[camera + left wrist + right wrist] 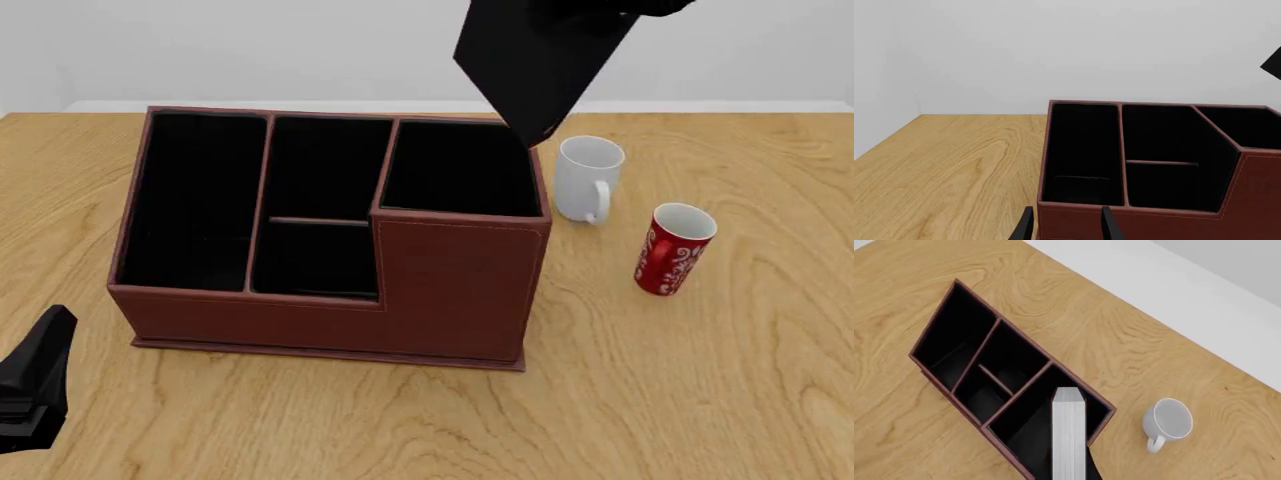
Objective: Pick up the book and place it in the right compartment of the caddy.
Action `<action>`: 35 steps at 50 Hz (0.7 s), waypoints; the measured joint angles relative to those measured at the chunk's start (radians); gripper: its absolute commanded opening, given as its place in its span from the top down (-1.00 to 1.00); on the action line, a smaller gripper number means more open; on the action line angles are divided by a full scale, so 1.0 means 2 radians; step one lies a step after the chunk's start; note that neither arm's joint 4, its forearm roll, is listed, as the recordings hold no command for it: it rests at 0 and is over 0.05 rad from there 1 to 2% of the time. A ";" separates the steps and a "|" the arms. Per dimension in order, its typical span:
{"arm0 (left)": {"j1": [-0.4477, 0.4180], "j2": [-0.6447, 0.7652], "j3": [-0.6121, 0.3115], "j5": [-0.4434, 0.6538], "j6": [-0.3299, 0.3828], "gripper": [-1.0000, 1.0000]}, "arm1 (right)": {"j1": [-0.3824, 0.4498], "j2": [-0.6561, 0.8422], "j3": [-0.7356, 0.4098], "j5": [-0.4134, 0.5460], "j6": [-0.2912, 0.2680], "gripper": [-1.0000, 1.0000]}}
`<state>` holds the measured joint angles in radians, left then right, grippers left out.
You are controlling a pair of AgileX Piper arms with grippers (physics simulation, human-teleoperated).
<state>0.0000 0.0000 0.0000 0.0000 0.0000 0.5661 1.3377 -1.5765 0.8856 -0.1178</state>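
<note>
We have the book (pixel 541 55) aloft, tilted, its lowest corner just above the far right rim of the right compartment (pixel 461 170) of the caddy (pixel 441 290). The right end effector is mostly out of frame, so its grip is presumably closed on the book, though we cannot tell. Our left end effector (pixel 1064 225) rests low by the caddy's front, fingers apart and holding nothing. To do this well, we should square the book to the walls, centre it inward, away from the white mug (pixel 587 178), then lower it.
</note>
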 measured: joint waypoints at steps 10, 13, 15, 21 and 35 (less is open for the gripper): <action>0.000 0.000 0.000 0.000 0.000 -1.00 | 0.007 0.005 0.018 -0.022 0.008 1.00; 0.000 0.000 0.000 0.000 0.000 -1.00 | 0.008 0.006 0.024 -0.028 0.010 1.00; 0.000 0.000 0.000 0.000 0.000 -1.00 | 0.008 0.007 0.028 -0.033 0.011 1.00; 0.000 0.000 0.000 0.000 0.000 -1.00 | 0.008 0.010 0.044 -0.048 0.019 1.00; 0.000 0.000 0.000 0.000 0.000 -1.00 | 0.012 0.018 0.071 -0.077 0.036 1.00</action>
<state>0.0000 0.0000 0.0000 0.0000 0.0000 0.5904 1.3742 -1.4346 0.7323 -0.0466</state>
